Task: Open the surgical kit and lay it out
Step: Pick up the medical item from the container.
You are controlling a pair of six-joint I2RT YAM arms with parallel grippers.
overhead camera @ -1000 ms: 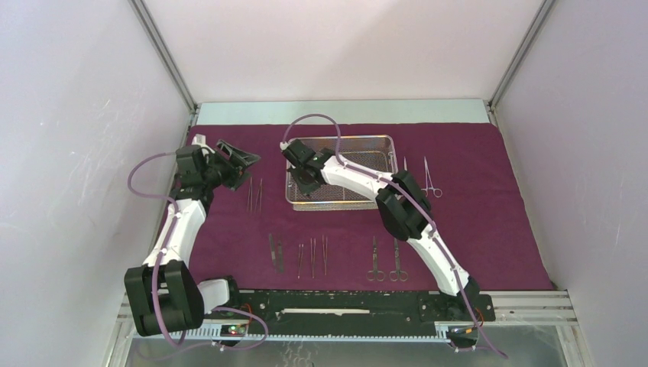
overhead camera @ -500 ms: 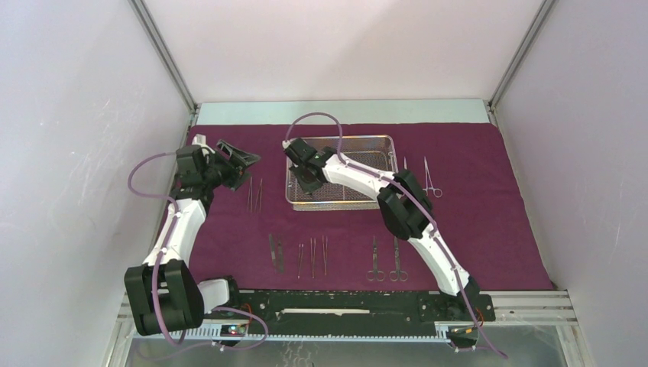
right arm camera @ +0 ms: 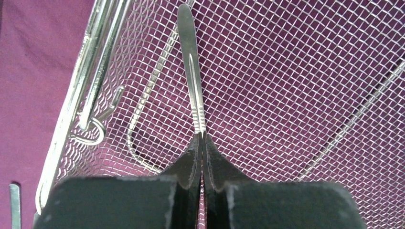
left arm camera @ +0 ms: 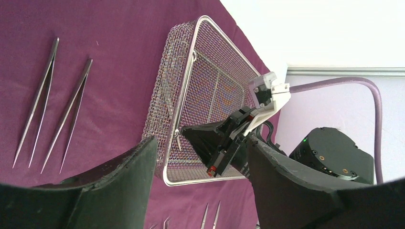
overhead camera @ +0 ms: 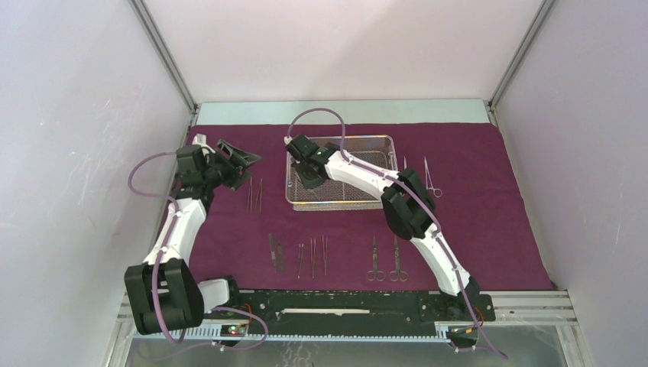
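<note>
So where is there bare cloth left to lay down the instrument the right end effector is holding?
For the steel instrument: bare cloth right of the ring-handled clamp, or the front-row gap between tweezers and scissors. Crowded left of the mesh tray, where a tweezer pair lies near the left end effector.

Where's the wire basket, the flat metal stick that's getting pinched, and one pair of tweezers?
Wire basket (overhead camera: 367, 136): top view, its far rim.
Flat metal stick (right arm camera: 191, 62): right wrist view, its slotted middle.
Tweezers (left arm camera: 51, 57): left wrist view, near the joined end.
</note>
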